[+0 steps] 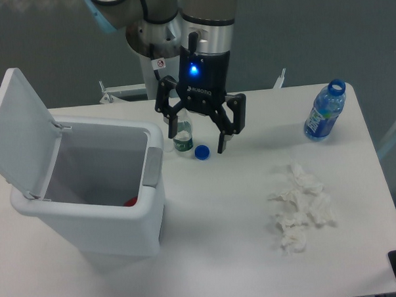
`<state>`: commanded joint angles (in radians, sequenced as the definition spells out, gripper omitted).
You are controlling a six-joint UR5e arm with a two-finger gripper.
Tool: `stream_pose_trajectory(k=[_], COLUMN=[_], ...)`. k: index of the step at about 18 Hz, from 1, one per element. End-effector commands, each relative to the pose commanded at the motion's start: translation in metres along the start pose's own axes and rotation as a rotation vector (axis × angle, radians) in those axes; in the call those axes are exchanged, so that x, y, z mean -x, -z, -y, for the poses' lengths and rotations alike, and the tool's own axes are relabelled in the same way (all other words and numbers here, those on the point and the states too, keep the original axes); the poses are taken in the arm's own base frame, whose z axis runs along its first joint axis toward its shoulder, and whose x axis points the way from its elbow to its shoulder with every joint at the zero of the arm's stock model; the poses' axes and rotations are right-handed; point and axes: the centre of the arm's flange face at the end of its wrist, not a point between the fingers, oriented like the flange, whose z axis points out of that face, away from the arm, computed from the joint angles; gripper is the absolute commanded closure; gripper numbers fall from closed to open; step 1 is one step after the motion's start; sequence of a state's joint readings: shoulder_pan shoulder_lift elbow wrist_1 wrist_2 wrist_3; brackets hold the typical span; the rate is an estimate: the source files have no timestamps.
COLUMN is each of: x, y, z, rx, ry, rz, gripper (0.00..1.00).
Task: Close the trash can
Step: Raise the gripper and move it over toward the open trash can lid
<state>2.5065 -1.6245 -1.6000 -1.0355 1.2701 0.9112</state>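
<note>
Camera view: we see the trash can at the worktop's left, lid upright. Our claw hangs spread and empty by a small bottle; swinging left, we risk toppling it.

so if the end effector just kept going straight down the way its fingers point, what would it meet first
Probably the bare white table. The open end effector points down near the small blue bottle cap and the clear plastic bottle with a green label; with depth unclear from this view, it might clip either.
</note>
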Motion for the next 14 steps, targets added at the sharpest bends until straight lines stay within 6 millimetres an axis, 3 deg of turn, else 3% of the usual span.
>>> stream_pose_trajectory(k=[9,14], x=[-0.001,-0.011], y=[0.010,0.018], z=[0.000,0.002], rx=[-0.011,-0.018], ry=[0.004,-0.008], rz=[0.012,0.020], gripper=[0.00,0.00])
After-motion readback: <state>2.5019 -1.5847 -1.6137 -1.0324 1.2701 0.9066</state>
